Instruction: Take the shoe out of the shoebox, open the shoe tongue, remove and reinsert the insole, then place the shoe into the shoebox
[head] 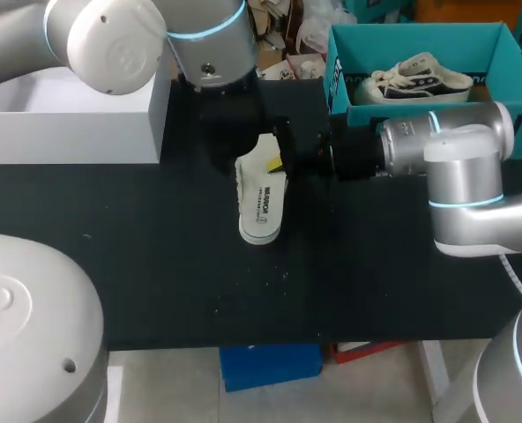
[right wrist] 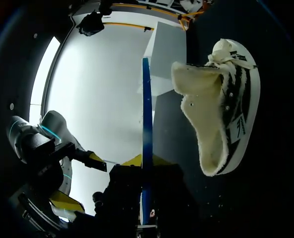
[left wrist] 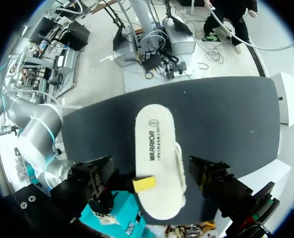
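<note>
**Shoe upright mid-worktop, insole pinched in the right gripper**

Shoe (right wrist: 231, 104), striped black and white, stands upright near the middle of the black worktop (head: 155, 264). Its fleece-lined opening shows in the right wrist view.

At the far left a white box (head: 67, 119) stands on the worktop. Just to its right the left arm comes down over the shoe. The left gripper (left wrist: 151, 174) has its fingers spread wide, one to each side of the insole (left wrist: 154, 144), and holds nothing.

The insole is white with print on top and blue underneath. It sits over the shoe, lengthwise between the left gripper's fingers. Whether it touches the shoe I cannot tell.

The right gripper (right wrist: 146, 161) comes in from the right and is closed narrowly on one long edge of the insole, a yellow tip against each face.

Farther right, at the back edge, stands the teal shoebox (head: 402, 115) with a second shoe (head: 411, 81) inside, well apart from the grippers. The right arm crosses in front of the shoebox's near wall.
</note>
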Controlling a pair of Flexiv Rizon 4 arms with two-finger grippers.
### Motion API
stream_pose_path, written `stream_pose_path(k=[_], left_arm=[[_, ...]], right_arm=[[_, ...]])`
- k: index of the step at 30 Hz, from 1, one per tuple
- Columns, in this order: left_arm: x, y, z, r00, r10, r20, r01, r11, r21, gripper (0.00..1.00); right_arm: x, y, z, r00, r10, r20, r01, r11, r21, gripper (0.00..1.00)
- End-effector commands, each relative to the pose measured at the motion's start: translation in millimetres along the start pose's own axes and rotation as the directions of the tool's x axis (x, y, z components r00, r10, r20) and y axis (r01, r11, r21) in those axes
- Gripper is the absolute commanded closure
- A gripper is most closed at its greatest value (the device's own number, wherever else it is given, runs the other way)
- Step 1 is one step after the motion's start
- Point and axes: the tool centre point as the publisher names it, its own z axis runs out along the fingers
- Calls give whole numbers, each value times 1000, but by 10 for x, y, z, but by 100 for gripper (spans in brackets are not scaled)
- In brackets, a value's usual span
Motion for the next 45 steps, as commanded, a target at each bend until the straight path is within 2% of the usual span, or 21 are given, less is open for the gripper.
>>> stream_pose_path(k=[1,19,31,38,42,45], left_arm=[[-63,249,1,999,9,-39,-9,1000,13,0],[-105,1153,132,997,64,-51,-64,998,-6,0],[-47,1600,157,998,36,-58,-38,999,-25,0],[-60,1653,152,997,13,-79,-17,999,-40,0],[-93,1507,162,997,9,-76,-12,999,-37,0],[-117,1316,176,996,3,-87,-6,999,-41,0]], right_arm=[[4,2,7,1000,1,3,-1,1000,0,100],[4,2,7,1000,1,3,-1,1000,0,100],[4,2,7,1000,1,3,-1,1000,0,100],[4,2,7,1000,1,3,-1,1000,0,100],[4,2,7,1000,1,3,-1,1000,0,100],[4,2,7,1000,1,3,-1,1000,0,100]])
